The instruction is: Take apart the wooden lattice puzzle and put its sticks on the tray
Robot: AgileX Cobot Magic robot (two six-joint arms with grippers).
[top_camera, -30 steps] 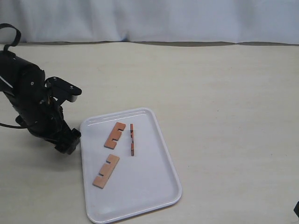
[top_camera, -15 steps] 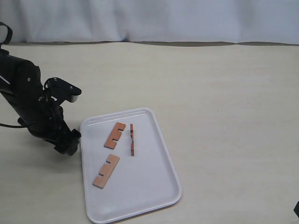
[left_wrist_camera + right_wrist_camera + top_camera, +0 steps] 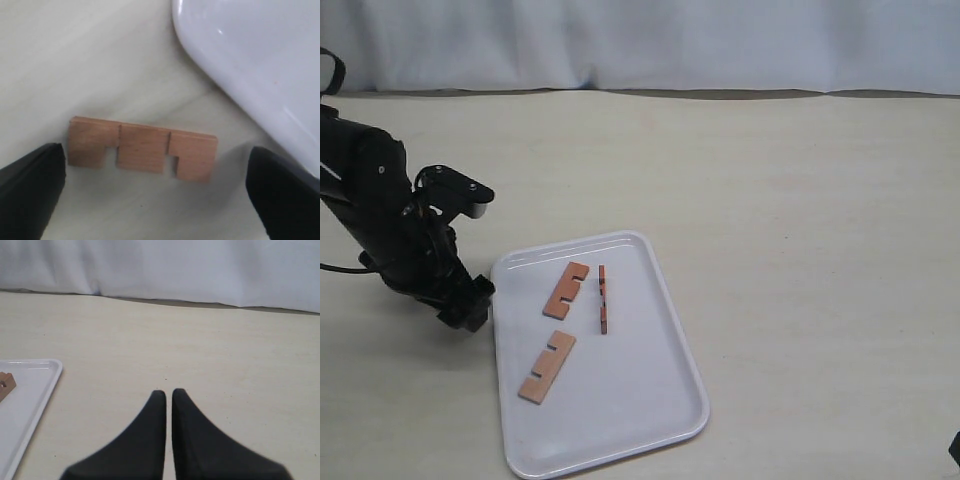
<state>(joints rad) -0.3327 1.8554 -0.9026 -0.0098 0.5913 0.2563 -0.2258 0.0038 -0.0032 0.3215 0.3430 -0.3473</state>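
Note:
No assembled lattice puzzle shows; the sticks lie apart. The white tray (image 3: 620,400) holds three sticks: one flat (image 3: 566,289), one standing on its edge (image 3: 603,298), one flat nearer the front (image 3: 547,366). A fourth stick (image 3: 142,148) lies flat on the table just outside the tray's rim (image 3: 260,65). My left gripper (image 3: 154,170) hovers over that stick, open, one finger beyond each of its ends, touching nothing. In the exterior view the left gripper (image 3: 460,305) sits at the tray's left edge and hides this stick. My right gripper (image 3: 168,392) is shut and empty, away from the tray (image 3: 30,390).
The pale tabletop (image 3: 800,250) stretches to the right of the tray. A white cloth backdrop (image 3: 650,40) runs along the far edge. A dark corner of the right arm (image 3: 955,450) peeks in at the lower right.
The left arm has barely moved and is still beside the tray. The sticks on the tray and the right gripper have not moved.

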